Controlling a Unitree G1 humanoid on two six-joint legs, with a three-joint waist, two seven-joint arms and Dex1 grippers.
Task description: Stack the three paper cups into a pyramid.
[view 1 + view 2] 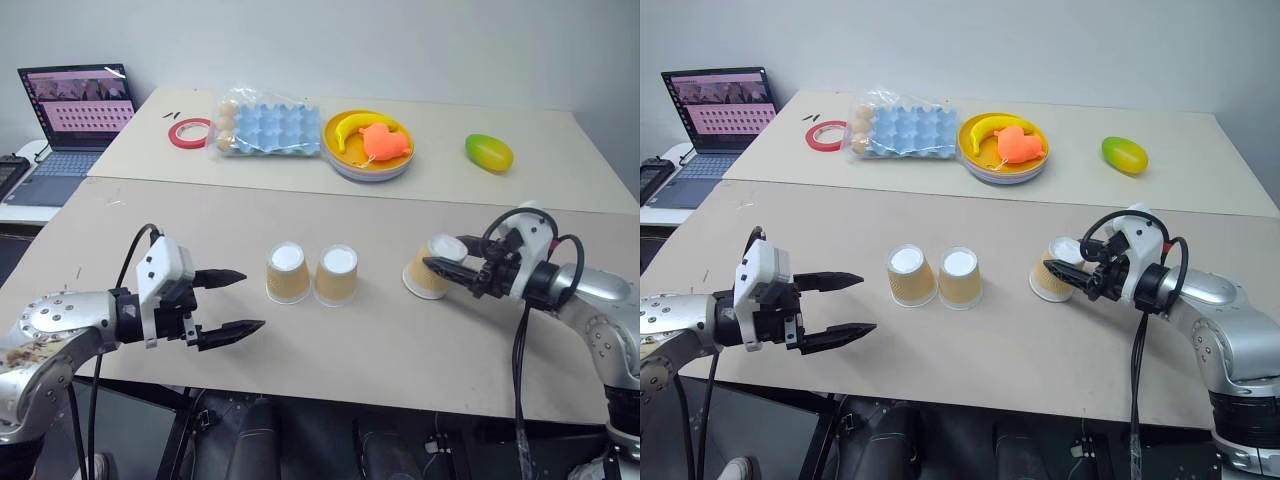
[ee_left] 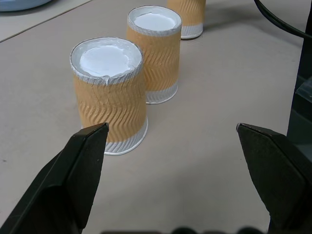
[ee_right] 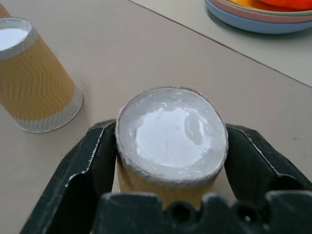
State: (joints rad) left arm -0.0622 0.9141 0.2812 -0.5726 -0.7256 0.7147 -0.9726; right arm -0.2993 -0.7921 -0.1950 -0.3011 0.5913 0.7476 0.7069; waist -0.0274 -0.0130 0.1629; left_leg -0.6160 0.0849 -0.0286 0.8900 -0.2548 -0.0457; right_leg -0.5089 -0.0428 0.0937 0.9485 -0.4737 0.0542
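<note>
On beige table (image 1: 420, 340): two upturned cups (image 1: 288, 272) (image 1: 336, 274) touching mid-table as pyramid base, third cup (image 1: 432, 268) to the right pinched by right gripper (image 1: 438, 266) for lifting on top, left gripper (image 1: 236, 300) spread wide nearby.

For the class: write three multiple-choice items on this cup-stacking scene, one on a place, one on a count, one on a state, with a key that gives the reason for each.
1. Where do the two free paper cups stand?
A. side by side at the table's middle
B. on the yellow plate
C. beside the laptop

2. How many tan paper cups are on the near table?
A. two
B. three
C. five

3. How is the right gripper?
A. open over bare table
B. closed on the third cup
C. holding the mango

Key: 1 A, they stand upside down, next to each other; 2 B, two free plus one gripped; 3 B, its fingers press that cup's sides.
</note>
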